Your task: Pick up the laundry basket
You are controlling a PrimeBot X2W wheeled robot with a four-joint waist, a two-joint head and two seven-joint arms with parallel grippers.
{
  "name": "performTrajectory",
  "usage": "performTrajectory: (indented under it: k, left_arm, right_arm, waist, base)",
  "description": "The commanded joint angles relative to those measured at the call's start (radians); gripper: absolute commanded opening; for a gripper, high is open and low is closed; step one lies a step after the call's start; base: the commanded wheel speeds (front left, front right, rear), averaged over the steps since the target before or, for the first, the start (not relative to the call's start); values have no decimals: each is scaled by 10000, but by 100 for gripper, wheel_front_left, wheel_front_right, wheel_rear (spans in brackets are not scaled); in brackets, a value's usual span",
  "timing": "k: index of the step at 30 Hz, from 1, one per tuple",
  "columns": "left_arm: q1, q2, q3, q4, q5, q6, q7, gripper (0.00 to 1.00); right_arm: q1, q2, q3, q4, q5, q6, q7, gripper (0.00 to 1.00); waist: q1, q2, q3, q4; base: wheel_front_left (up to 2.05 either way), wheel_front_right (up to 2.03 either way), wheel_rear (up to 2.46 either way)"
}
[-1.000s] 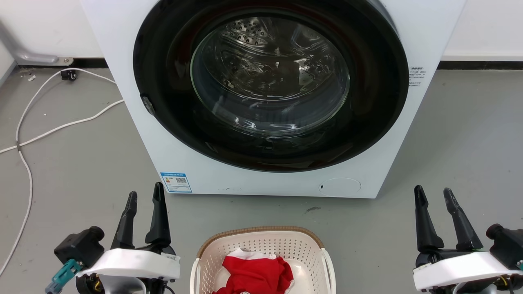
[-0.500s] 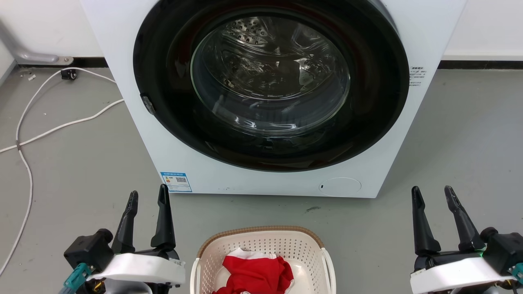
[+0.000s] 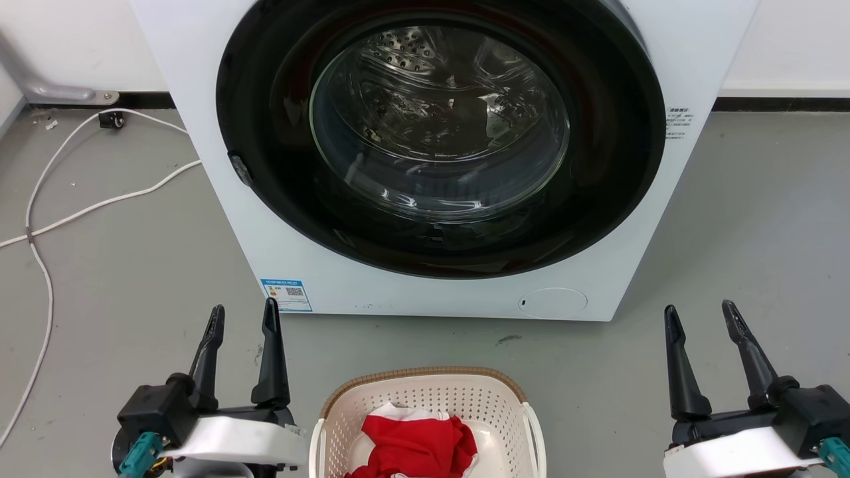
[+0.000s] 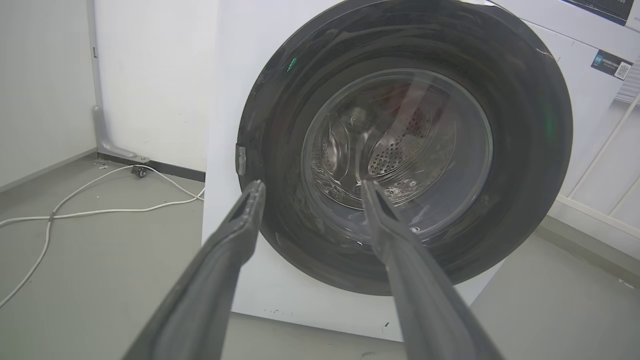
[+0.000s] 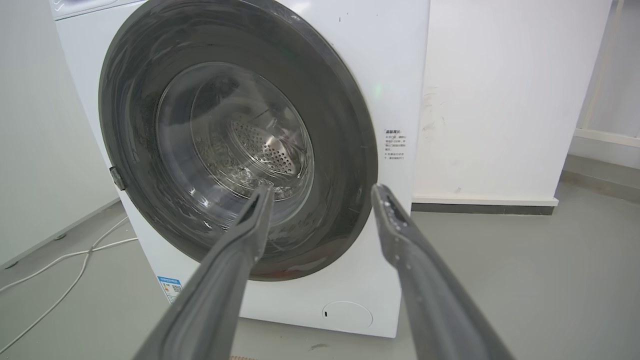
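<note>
- The laundry basket (image 3: 425,397) sits on the grey floor (image 3: 730,265) at the bottom centre of the head view, just in front of the washing machine (image 3: 299,265) but not touching it. Its near end is cut off by the bottom edge of the picture.
- A red garment (image 3: 415,448) with some white cloth lies inside the basket.
- The left claw (image 3: 244,307) hangs just beside the basket's left side, fingers pointing toward the machine. Its fingers are spread moderately apart and nothing is between them; the left wrist view shows the machine's door through the gap.
- The right claw (image 3: 698,307) is well apart from the basket's right side. Its fingers are likewise spread, and it holds nothing.
- Neither claw touches the basket, and its white side handles (image 3: 534,431) are free.
- Judged from this, the task is at its very start: the basket rests on the floor and no grasp is made.
- What is left appears to be all of it: bringing both claws in and down to the handles or the rim, closing on them, and lifting evenly.
- The right claw seems to have the longer way to go.
- A white cable (image 3: 99,206) trails across the floor to the left, well clear of the basket.
</note>
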Motion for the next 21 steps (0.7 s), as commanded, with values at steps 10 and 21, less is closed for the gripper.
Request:
performTrajectory:
  k: [10,21]
  left_arm:
    - [199,26,-54,-204,923,84,-288,100]
    - [251,26,-166,-239,1900,182,-472,100]
  right_arm:
    - [204,-42,2,-265,-948,-3,-255,100]
    - [240,-44,-25,-411,-1694,-3,-450,100]
  waist:
    - [0,0,5,0]
    - [0,0,46,-21]
  base:
    - [0,0,0]
    - [0,0,0]
